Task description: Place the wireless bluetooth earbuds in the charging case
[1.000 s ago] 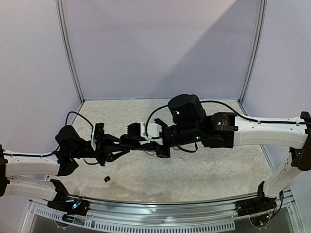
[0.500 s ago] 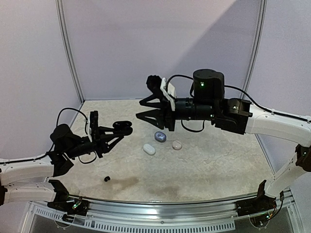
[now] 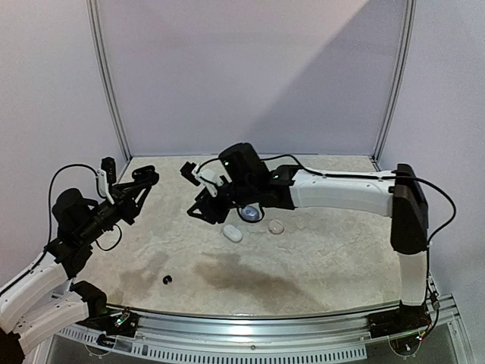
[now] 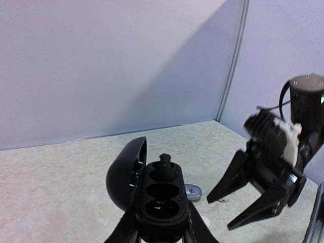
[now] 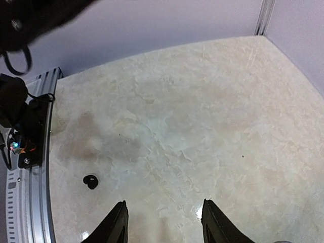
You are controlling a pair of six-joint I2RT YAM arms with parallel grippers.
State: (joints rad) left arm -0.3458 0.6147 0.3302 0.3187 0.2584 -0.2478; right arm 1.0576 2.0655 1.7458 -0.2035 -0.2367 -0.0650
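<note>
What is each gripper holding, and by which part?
The left gripper clamps the open black charging case by the sides of its base. The right gripper is open, holding nothing.

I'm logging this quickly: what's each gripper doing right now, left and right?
Left gripper: closed on the black charging case, whose lid is open.
Right gripper: open, nothing between its jaws.
</note>
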